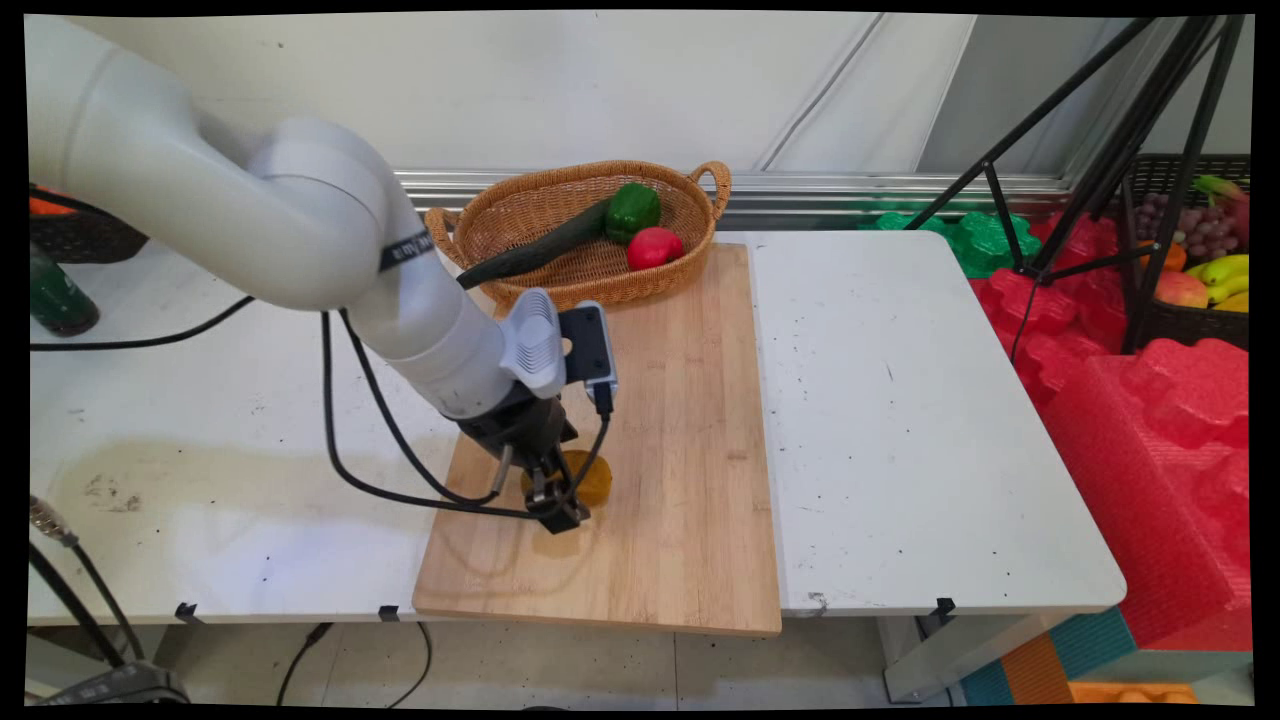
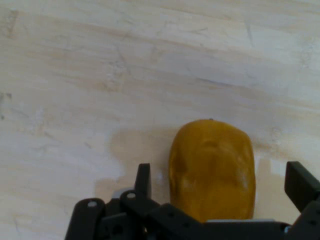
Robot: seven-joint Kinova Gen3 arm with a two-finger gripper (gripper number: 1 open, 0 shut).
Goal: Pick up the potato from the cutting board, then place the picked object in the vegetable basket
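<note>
Straddling a yellow-orange pepper, the pincer is above the wooden cutting board, fingers spread wide on either side with a gap to the skin on both; nothing gripped. Pepper lies on the board directly between them. Board rests on the white bench. Well beyond the pincer, at the board's far end, a wicker basket holds a green pepper, a red pepper and a dark cucumber.

White table with wooden cutting board, wicker basket, green bottle.
</note>
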